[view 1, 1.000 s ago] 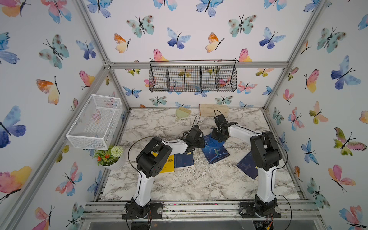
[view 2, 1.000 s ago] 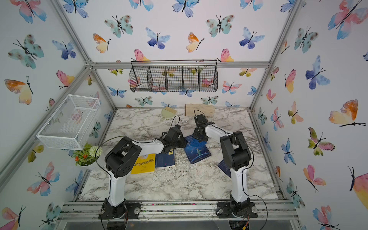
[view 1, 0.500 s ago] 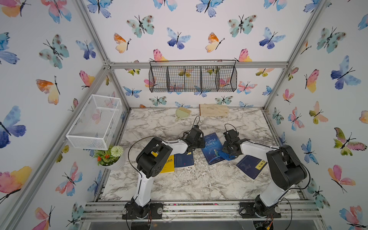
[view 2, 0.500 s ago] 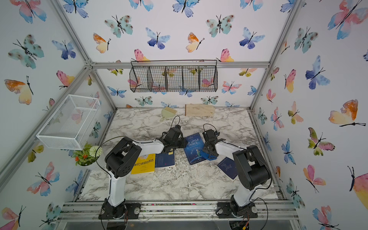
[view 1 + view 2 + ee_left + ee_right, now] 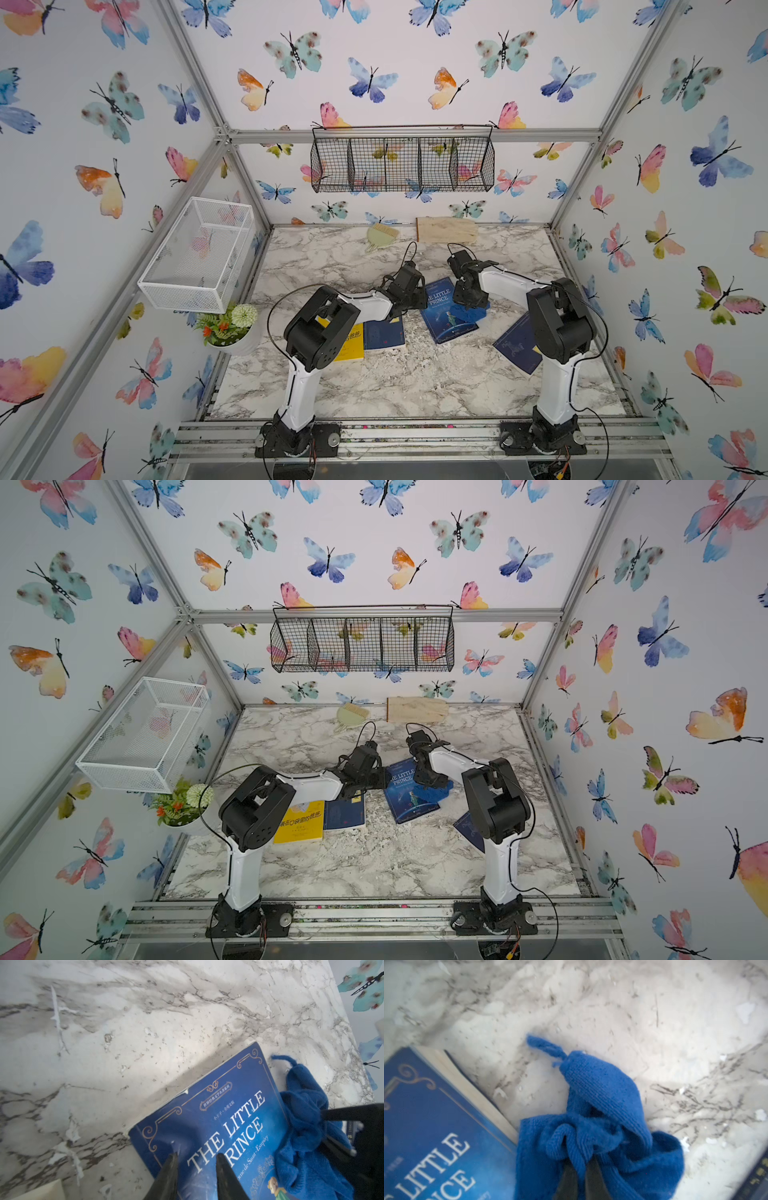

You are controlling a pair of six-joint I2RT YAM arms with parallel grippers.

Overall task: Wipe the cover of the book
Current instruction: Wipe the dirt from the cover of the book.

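Blue cloth (image 5: 602, 1105) bunching in the right gripper (image 5: 580, 1162), jaws clenching tight on a fold of it. Cloth trailing over the page-side edge of the book (image 5: 442, 309): part draping on the cover, part lying on the table (image 5: 374, 374), loose tail pointing toward the back wall.

Book lying flat, cover up, mid-table between the 2 arms, title showing in both top views. Left gripper (image 5: 196, 1155) pressing its 2 tips on the cover near the spine side, jaws standing slightly apart and grasping nothing; it appears to be pinning the book.

Change: 1 second back the right gripper was working over the far end of the book, hiding the title. Half a second back it was sitting lower, by the near right corner. Now it is coming back up the right side. Left gripper staying put through all 3 looks, and the book is keeping its place and angle.

Reading: strokes are running along the cover, so wiping looks well under way. This pass is riding the edge, though, with much of the cloth off the cover. The strip by the left tips is probably getting missed. Next stroke is wanting to pull inward, toward the spine, without knocking those tips. Risk: bunched cloth snagging the page edge and swinging the book
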